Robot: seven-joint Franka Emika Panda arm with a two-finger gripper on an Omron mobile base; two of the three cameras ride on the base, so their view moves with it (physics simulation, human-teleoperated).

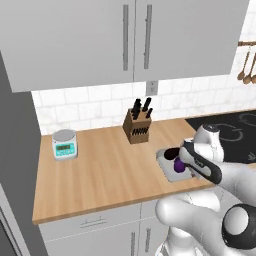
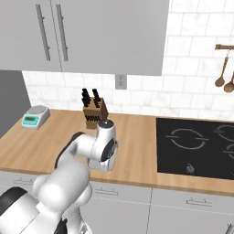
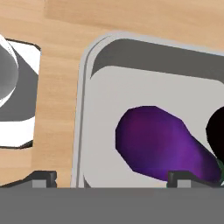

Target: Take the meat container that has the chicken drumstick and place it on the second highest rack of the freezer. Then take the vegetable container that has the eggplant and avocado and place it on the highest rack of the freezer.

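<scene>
Now on the second half: gripper (image 3: 112, 178) hangs with jaws wide apart straddling the near rim of the shallow grey vegetable container (image 3: 94, 78), nothing held; glossy purple eggplant (image 3: 157, 144) and black avocado (image 3: 217, 131) lie inside it on the wooden counter (image 1: 110, 170), lift and freezer placement remaining.

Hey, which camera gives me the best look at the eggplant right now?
The hand view: the eggplant is large and close there, glossy purple, lying in the grey tray beside the dark avocado. The left base view gives a small purple spot partly hidden behind the arm. In the right base view the arm covers that place.
</scene>
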